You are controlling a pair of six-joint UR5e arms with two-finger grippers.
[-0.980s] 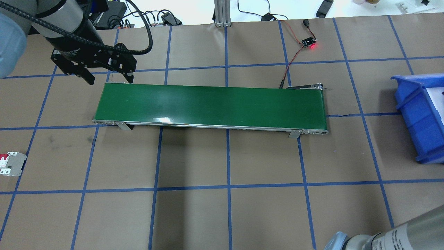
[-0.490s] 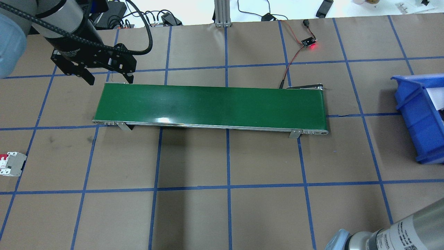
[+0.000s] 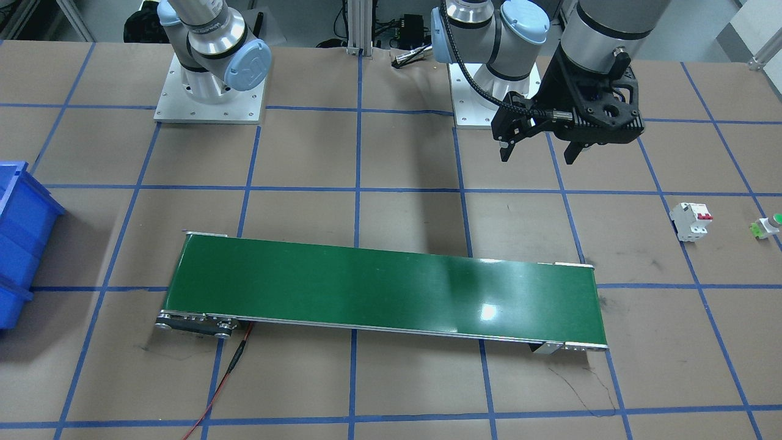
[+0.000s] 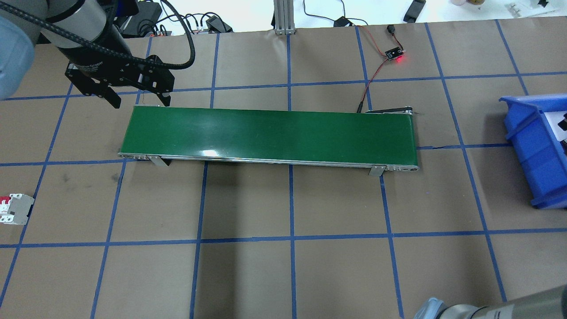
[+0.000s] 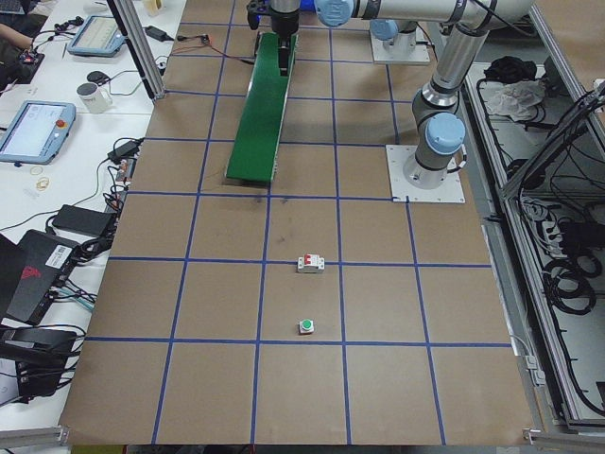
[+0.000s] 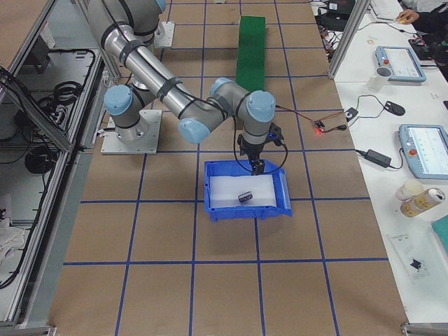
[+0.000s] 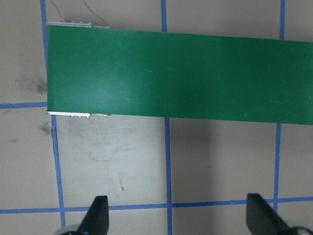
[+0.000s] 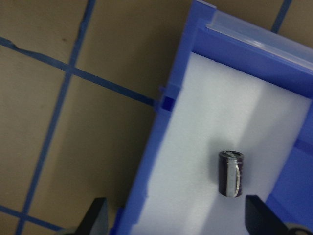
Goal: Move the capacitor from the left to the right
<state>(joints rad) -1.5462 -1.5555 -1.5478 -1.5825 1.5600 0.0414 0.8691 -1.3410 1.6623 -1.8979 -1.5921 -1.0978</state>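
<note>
The capacitor [image 8: 231,174], a small dark cylinder with a pale stripe, lies on its side on the white foam inside the blue bin [image 8: 161,147]. It also shows in the exterior right view [image 6: 245,197]. My right gripper [image 8: 178,220] is open and empty, above the bin's [image 6: 241,212] belt-side wall and apart from the capacitor. It shows in the exterior right view [image 6: 257,165] too. My left gripper [image 4: 141,103] is open and empty, hanging by the left end of the green conveyor belt [image 4: 270,135]. It also shows in the front view [image 3: 539,157] and its own wrist view [image 7: 178,218].
A white circuit breaker [image 3: 690,221] with red switches and a green-capped push button [image 3: 767,227] stand on the table at my far left. The breaker [image 4: 15,209] shows overhead. A small sensor board [image 4: 395,55] with a red light and wires lies behind the belt. The bin [image 4: 531,146] stands at the right edge.
My right arm's lower part has shifted toward the bottom right edge of the overhead view. My left arm and gripper have not moved.
</note>
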